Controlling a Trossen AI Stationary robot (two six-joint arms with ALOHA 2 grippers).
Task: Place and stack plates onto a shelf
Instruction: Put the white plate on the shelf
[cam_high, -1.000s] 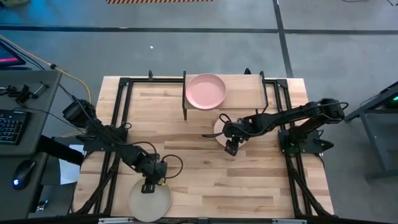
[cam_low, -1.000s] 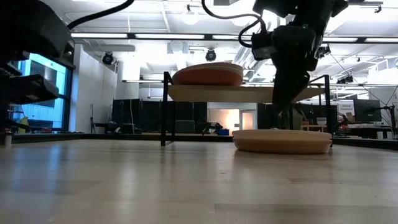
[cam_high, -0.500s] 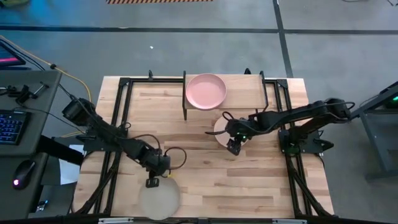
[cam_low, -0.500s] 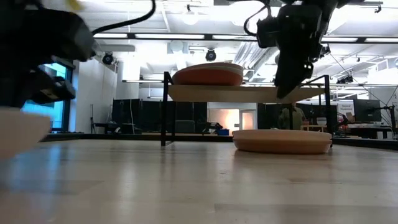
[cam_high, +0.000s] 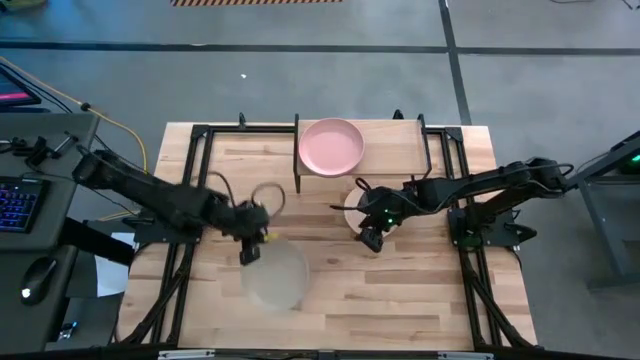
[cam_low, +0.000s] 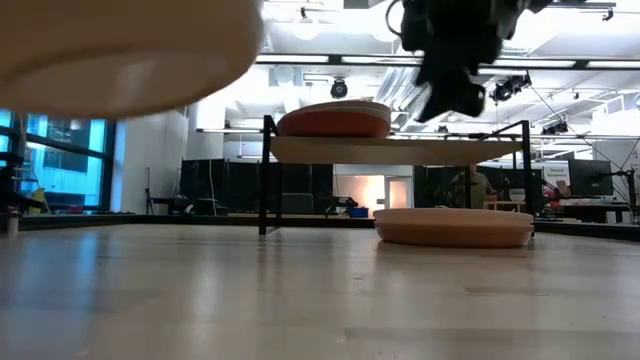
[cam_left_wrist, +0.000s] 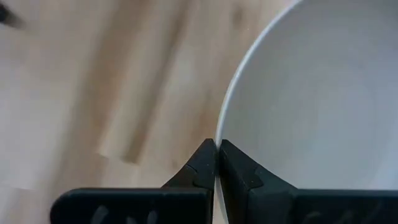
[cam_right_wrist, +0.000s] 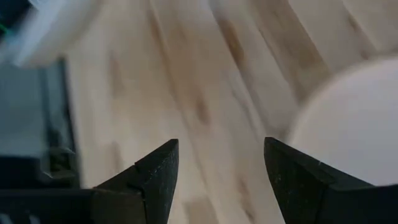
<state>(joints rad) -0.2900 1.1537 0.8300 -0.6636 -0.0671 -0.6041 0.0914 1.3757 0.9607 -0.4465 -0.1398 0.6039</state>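
Observation:
My left gripper (cam_high: 250, 252) is shut on a pale grey-white plate (cam_high: 275, 275) and holds it above the table's middle left. In the low view this plate (cam_low: 120, 45) fills the upper left, high over the tabletop. A pink plate (cam_high: 332, 145) sits on the shelf (cam_high: 395, 133), a low rack with a wooden top at the far edge. A cream plate (cam_high: 352, 208) rests flat on the table in front of the shelf. My right gripper (cam_high: 370, 238) hovers open at that plate's near edge, above it (cam_low: 450, 75). My left gripper pinches the pale plate's rim (cam_left_wrist: 219, 134) at its far-left side, one finger inside the bowl and one outside. The fingers (cam_left_wrist: 202, 165) come from above, pointing down. The plate is lifted clear of the table, roughly level, its hollow side up.
Black metal frames (cam_high: 190, 180) run along the table's left and right sides, by the arm bases. The shelf's black legs (cam_low: 267, 175) stand on the far half of the table. A desk with a keyboard (cam_high: 15, 200) lies beyond the left edge.
My left gripper has shut on the pale plate's rim near the table's near edge. It has lifted the plate clear and carried it up, toward the far edge and a little right. My right gripper has risen above the cream plate and stayed open.

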